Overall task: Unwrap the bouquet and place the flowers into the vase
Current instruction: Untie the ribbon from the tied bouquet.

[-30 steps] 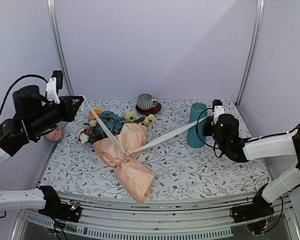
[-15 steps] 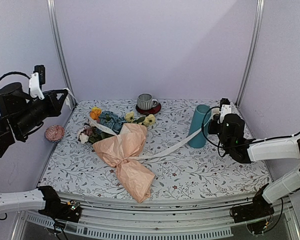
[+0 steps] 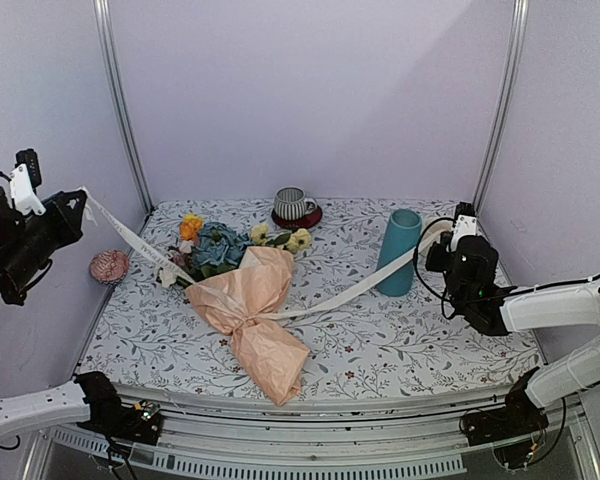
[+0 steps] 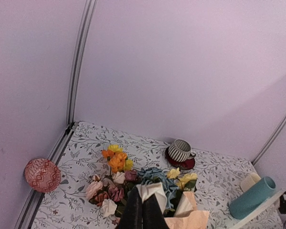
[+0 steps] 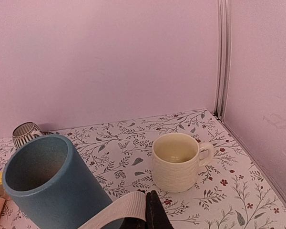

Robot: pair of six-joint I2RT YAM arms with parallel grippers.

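Floral table (image 3: 400, 345) with bouquet (image 3: 242, 295) and vase (image 3: 397, 255)

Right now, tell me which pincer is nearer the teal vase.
Right. The right pincer sits just right of the vase, shut on the ribbon; the left pincer is far off on the other side, past the bouquet, gripping the ribbon's other end.

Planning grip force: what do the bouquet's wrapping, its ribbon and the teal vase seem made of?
Peach-pink wrapping: likely thin matte paper, crinkled. Cream flat ribbon: probably woven fabric, faintly ribbed. Tall teal cylindrical vase: seemingly matte ceramic, no glare.
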